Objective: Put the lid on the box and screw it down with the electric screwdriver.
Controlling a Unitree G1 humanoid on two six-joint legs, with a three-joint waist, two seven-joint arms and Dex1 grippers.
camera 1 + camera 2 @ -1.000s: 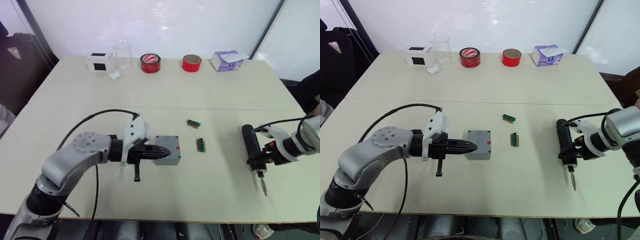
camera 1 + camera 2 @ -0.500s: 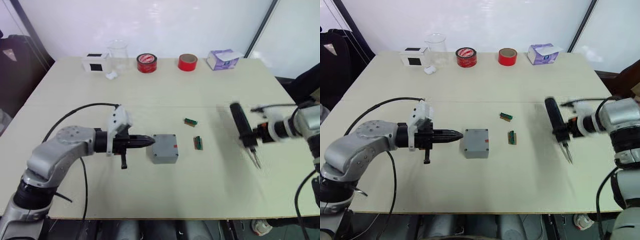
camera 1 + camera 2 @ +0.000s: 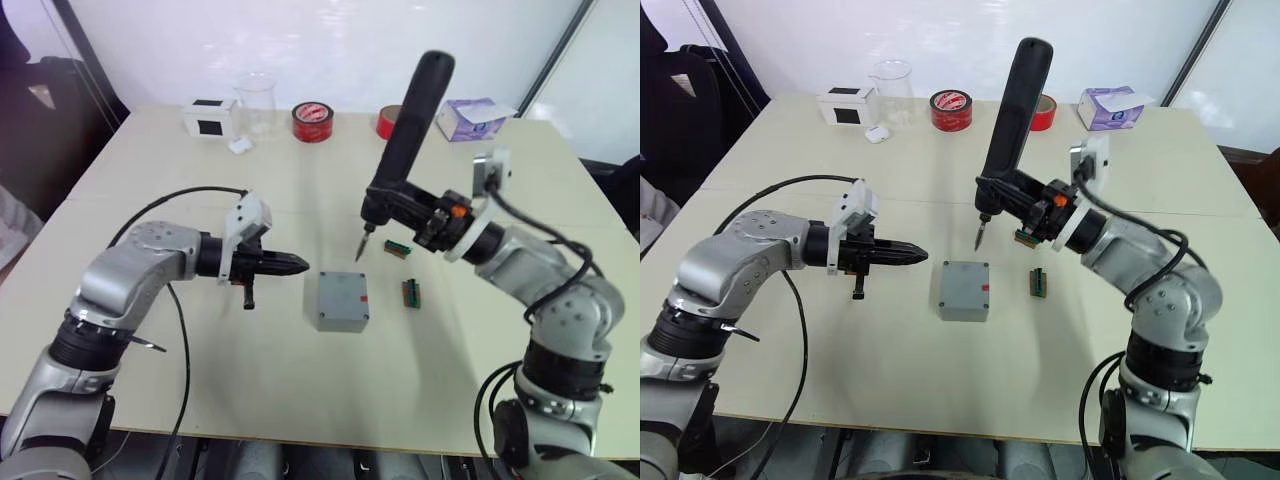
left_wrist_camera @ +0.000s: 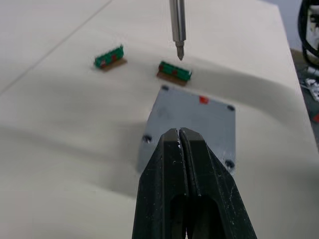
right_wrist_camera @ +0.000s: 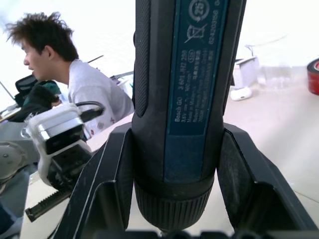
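Grey lidded box point(image 3: 338, 300), red mark

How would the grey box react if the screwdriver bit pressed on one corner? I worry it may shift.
The box is low, square and flat on the table, so it probably won't tip. Nothing braces it: the left gripper is shut beside it, so it could slide. The right gripper grips the electric screwdriver.
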